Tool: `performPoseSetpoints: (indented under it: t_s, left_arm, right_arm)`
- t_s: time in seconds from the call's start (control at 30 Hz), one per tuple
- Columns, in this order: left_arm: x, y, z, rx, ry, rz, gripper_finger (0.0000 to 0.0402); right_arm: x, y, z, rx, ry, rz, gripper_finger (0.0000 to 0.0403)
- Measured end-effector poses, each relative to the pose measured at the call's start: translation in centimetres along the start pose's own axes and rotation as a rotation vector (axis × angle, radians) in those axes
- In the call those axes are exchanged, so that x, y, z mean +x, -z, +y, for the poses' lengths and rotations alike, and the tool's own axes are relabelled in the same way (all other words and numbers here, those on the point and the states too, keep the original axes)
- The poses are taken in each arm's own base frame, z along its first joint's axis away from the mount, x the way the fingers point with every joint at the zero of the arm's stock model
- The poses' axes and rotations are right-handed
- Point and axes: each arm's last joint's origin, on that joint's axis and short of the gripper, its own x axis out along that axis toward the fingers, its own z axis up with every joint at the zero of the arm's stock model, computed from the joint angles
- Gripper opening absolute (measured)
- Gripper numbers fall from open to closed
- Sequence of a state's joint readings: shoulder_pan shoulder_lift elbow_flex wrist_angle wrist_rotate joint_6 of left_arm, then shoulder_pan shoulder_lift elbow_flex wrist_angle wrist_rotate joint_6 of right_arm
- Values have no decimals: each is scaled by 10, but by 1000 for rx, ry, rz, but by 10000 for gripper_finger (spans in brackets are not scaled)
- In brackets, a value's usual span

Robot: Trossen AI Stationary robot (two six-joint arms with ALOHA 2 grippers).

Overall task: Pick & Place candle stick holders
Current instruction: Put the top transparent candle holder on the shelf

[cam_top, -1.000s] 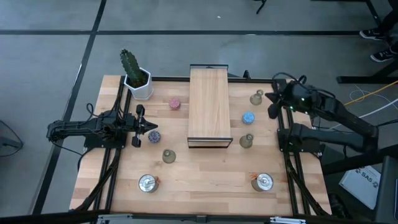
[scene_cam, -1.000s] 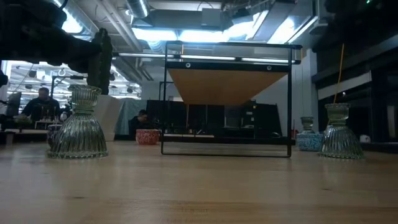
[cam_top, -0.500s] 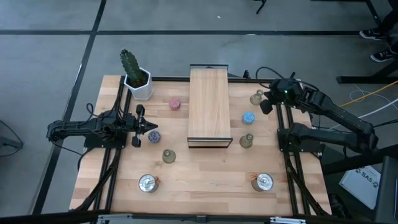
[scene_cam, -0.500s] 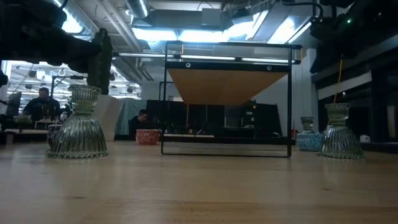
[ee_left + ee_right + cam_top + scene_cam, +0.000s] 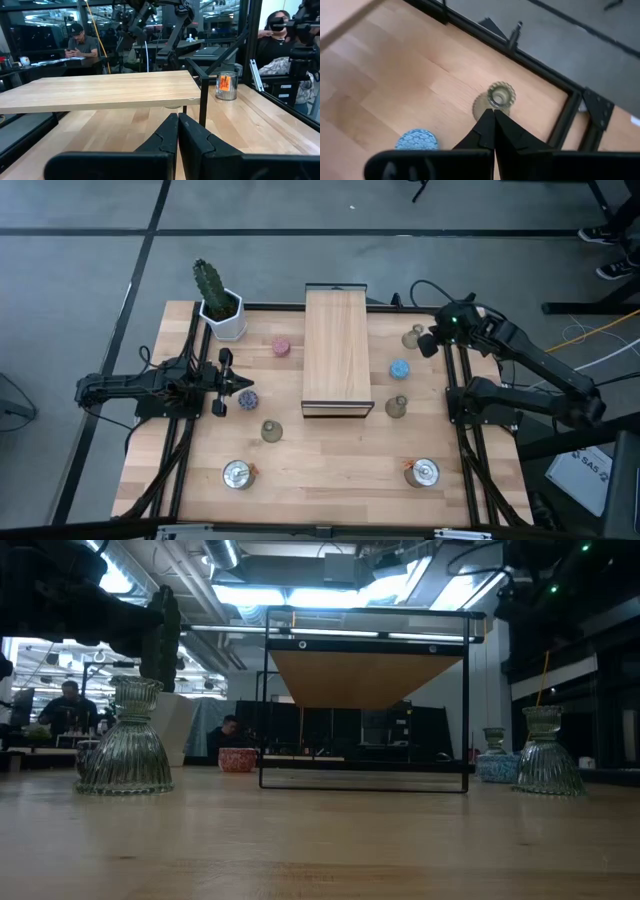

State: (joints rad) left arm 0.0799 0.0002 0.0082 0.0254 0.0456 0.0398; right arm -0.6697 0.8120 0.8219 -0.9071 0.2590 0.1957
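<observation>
Several candle stick holders stand on their bases on the table. Olive-green bell-shaped ones are at the far right (image 5: pixel 412 337), right of the board (image 5: pixel 397 406) and at the near middle (image 5: pixel 271 430). Low round ones are pink (image 5: pixel 281 346), blue (image 5: pixel 400 369) and purple (image 5: pixel 246 396). Two silver ones (image 5: pixel 237 474) (image 5: pixel 422 472) stand near the front edge. My right gripper (image 5: pixel 425 345) hangs shut and tipped downward, well above the far-right olive holder (image 5: pixel 497 97) without touching it. My left gripper (image 5: pixel 243 383) rests shut and level at the table's left, beside the purple holder.
A long light wooden board (image 5: pixel 337 350) on a black frame stands raised over the table's far middle. A cactus in a white pot (image 5: pixel 220 305) is at the far left corner. Black rails run along both side edges. People sit in the room beyond.
My right gripper has swung toward the table's far edge and slightly left, sinking and tipping further downward toward the far-right olive-green holder. It has stayed shut. No holder has moved.
</observation>
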Motion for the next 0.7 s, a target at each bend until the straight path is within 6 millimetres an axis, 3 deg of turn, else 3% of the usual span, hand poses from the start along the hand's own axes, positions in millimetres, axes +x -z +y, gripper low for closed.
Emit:
performPoseSetpoints:
  t_s: [0.5,0.7]
  left_arm:
    - [0,0,0,0,0,0,6]
    - [0,0,0,0,0,0,6]
  right_arm:
    - [19,-2,-2,52,43,112,2]
    - [31,-4,1,68,55,172,32]
